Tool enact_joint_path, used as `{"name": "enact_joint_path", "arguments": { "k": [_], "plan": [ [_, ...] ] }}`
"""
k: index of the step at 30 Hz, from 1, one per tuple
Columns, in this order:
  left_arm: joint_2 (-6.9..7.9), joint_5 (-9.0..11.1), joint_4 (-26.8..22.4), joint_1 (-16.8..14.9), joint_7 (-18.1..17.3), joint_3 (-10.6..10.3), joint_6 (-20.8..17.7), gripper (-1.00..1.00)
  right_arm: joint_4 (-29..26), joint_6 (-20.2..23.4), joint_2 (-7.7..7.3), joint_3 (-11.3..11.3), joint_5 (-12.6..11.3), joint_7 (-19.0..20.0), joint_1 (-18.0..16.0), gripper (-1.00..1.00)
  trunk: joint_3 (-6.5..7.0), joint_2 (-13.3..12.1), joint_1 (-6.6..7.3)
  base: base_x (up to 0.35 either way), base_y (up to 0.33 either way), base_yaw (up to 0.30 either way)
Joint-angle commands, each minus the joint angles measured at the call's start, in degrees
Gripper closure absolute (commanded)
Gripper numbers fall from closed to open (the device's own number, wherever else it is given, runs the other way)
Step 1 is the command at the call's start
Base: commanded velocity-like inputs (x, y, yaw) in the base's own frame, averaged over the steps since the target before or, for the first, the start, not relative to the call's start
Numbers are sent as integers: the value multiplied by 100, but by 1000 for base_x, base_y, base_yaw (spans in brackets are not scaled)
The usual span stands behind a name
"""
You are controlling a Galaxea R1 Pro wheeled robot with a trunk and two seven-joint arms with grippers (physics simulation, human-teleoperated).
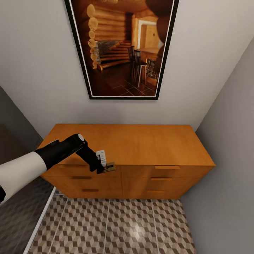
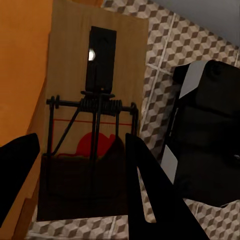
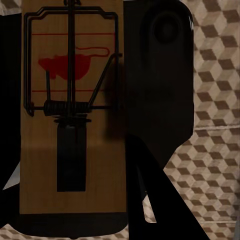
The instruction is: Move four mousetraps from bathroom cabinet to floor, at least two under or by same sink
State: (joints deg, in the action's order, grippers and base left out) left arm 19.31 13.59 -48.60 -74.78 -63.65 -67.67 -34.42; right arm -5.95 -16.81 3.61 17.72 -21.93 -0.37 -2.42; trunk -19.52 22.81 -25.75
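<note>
My left gripper [image 1: 106,167] is shut on a mousetrap [image 1: 110,167], a small brown wooden slab held at the front edge of the cabinet [image 1: 141,143] top, over the upper left drawer. In the left wrist view this mousetrap [image 2: 95,75] shows its dark spring bar and red mark between my black fingers [image 2: 147,195]. In the right wrist view, a second mousetrap [image 3: 70,65] sits between the right gripper's [image 3: 70,200] dark fingers [image 3: 145,190], above the cube-patterned bathroom floor [image 3: 215,125]. The sink is out of view.
All the cabinet drawers [image 1: 160,183] look closed. A dark-framed picture [image 1: 121,46] hangs on the wall above. Grey walls close in on both sides, with tiled floor [image 1: 116,225] in front of the cabinet. The robot's black and white body [image 2: 205,135] shows beside the left gripper.
</note>
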Motion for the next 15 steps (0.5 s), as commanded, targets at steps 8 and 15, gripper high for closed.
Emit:
{"name": "enact_joint_path", "arguments": {
  "k": [8,15],
  "plan": [
    [179,52,-18,297,84,-188,-13,100,-17,-23,-20,37,-75,11,-4,100,-10,10,-3,0,0,0],
    [194,55,-22,552,442,-215,-3,100,-20,-20,-27,30,-75,11,-4,100,-10,10,-3,0,0,0]
  ]
}}
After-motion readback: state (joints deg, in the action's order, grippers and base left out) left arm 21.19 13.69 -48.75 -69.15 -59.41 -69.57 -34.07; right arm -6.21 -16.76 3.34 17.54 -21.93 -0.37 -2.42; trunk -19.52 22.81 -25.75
